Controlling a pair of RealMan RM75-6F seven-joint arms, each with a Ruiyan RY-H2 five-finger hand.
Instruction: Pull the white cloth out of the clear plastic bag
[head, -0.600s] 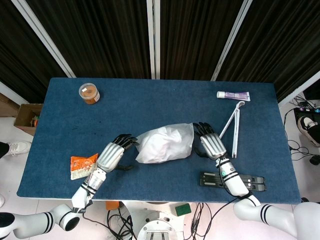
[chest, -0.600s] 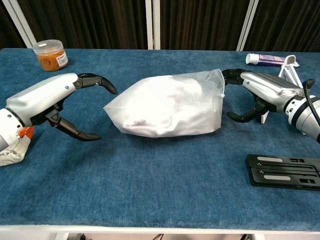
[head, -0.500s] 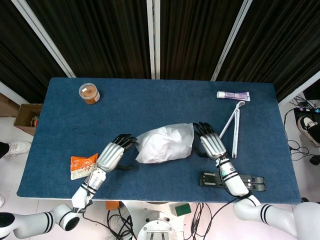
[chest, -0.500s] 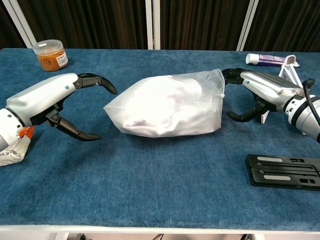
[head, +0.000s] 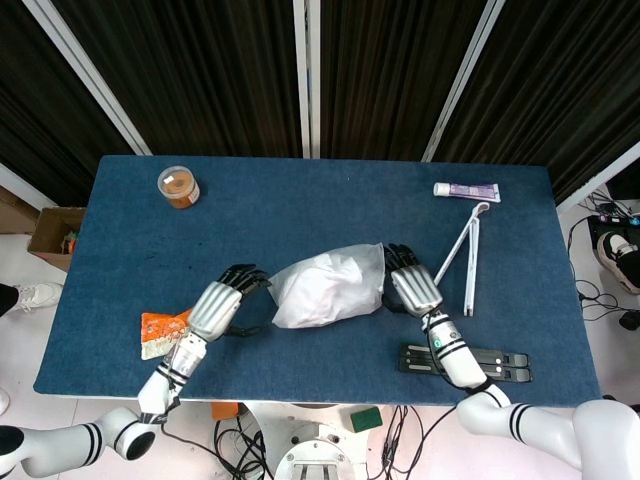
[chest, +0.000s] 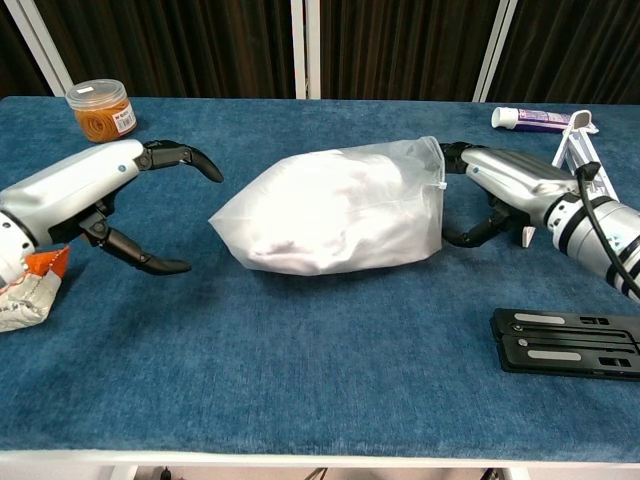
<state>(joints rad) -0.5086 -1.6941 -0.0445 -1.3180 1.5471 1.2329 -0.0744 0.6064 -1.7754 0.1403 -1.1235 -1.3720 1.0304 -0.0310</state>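
Note:
The clear plastic bag (head: 325, 288) (chest: 335, 210) lies on its side mid-table, with the white cloth (chest: 320, 215) bunched inside and filling it. Its open mouth faces my right hand (head: 412, 290) (chest: 500, 180). That hand's fingertips reach the bag's rim and its thumb curls toward the bag's lower edge, but nothing is pinched. My left hand (head: 218, 305) (chest: 90, 195) hovers a short gap from the bag's closed left end, fingers and thumb spread wide and holding nothing.
A jar of rubber bands (head: 179, 186) (chest: 100, 110) stands far left. An orange snack packet (head: 160, 332) lies by my left wrist. A toothpaste tube (head: 466, 190), a white plastic clip (head: 467, 255) and a flat black holder (head: 465, 360) (chest: 565, 343) sit on the right.
My right hand has slid left, closer to the bag's mouth. My left hand has drawn back slightly from the bag's left end. The bag has barely shifted.

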